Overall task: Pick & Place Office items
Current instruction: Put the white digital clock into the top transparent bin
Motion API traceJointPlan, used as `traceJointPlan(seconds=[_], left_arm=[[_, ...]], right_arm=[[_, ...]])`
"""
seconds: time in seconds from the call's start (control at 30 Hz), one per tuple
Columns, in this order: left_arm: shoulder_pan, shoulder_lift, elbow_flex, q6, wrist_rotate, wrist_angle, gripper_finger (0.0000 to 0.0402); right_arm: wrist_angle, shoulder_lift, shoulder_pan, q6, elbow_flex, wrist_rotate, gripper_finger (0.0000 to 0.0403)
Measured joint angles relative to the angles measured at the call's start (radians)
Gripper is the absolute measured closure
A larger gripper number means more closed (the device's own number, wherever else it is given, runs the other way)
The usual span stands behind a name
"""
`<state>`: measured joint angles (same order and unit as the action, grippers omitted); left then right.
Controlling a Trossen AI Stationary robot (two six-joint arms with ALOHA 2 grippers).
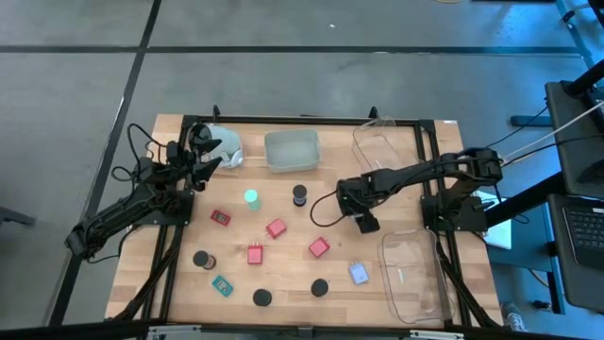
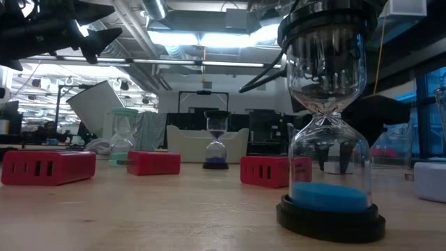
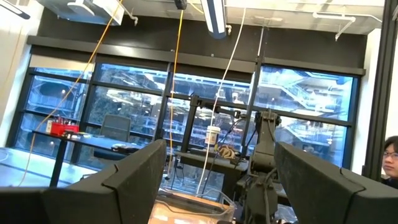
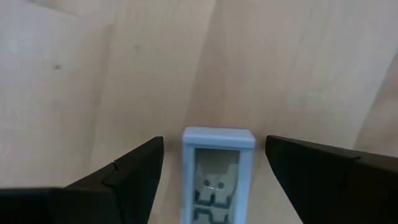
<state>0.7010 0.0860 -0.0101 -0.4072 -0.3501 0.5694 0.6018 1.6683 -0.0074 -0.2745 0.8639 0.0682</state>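
Two dark, slender jointed arms, left arm (image 1: 127, 212) trailing loose black cables, right arm (image 1: 415, 179) with a looping black cable, fingers (image 4: 118, 180) matte black, wedge-shaped, blunt-tipped

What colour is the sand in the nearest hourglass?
Blue sand, settled in the bottom bulb; clearest in the low view.

1. Four red blocks (image 1: 220, 218), (image 1: 276, 229), (image 1: 256, 253), (image 1: 319, 247).
2. Four black-capped hourglasses (image 1: 300, 195), (image 1: 203, 259), (image 1: 262, 298), (image 1: 320, 287).
3. One green hourglass (image 1: 251, 198).
4. One teal rectangle (image 1: 222, 285).
5. Two pale blue rectangles (image 1: 359, 274).
6. Three plastic trays (image 1: 292, 150), (image 1: 385, 144), (image 1: 412, 274).
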Motion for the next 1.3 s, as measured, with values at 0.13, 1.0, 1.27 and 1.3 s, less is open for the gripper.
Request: traceJointPlan(seconds=[0.13,1.0,1.27,1.3], left_arm=[[0.000,0.000,0.000,0.000,0.000,0.000,0.0105],[0.000,0.000,0.000,-0.054,0.001,0.001,0.0105],[0.000,0.000,0.000,-0.054,0.044,0.000,0.0105],[0.000,0.000,0.000,-0.054,0.045,-0.001,0.0105]], right_arm=[[0.001,0.000,0.000,0.000,0.000,-0.006,0.0137],[0.003,-0.203,-0.004,0.047,0.067,-0.038,0.0250],[0.048,-0.377,-0.114,0.248,0.144,-0.280,0.0245],[0.079,-0.395,-0.146,0.297,0.144,-0.302,0.0244]])
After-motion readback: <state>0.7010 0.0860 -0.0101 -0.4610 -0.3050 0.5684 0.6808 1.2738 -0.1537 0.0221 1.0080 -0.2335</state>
